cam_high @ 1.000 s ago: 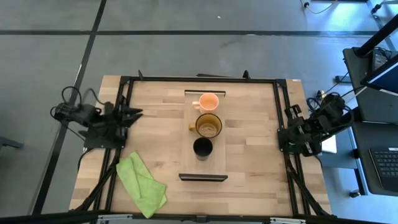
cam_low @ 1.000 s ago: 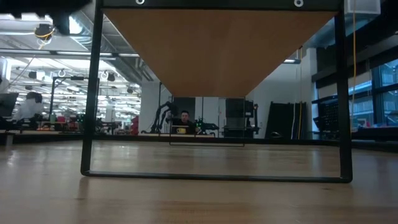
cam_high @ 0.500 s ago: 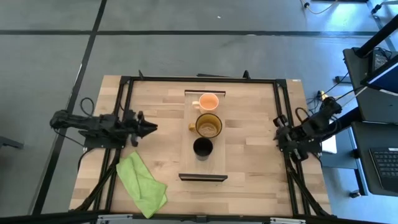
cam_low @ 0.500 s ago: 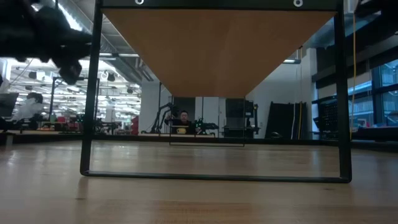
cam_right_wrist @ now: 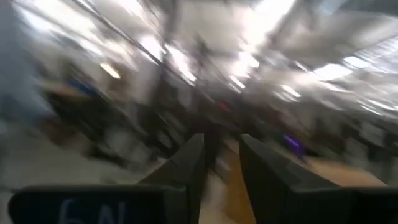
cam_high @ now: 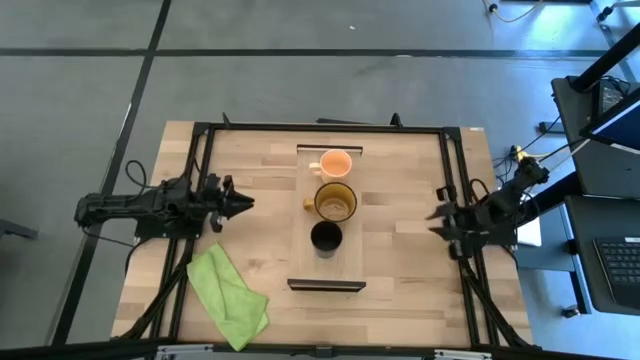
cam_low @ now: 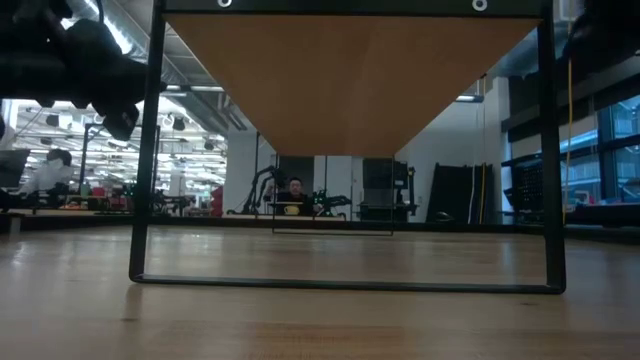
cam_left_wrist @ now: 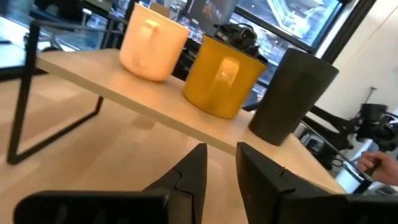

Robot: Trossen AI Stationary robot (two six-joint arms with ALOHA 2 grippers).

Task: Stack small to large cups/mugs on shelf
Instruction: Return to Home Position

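We have the left end effector (cam_left_wrist: 219, 163), fingers narrowly parted and empty, still well away from the black cup (cam_left_wrist: 292, 96).

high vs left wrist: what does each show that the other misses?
High only: green cloth, right hand at the table's right edge, the full shelf and table.
Left wrist only: the mugs from the side, standing upright on the raised shelf, with its metal leg visible; left hand's fingers a little apart and empty.
Both: peach mug, amber mug, black cup in a row on the shelf; left hand.
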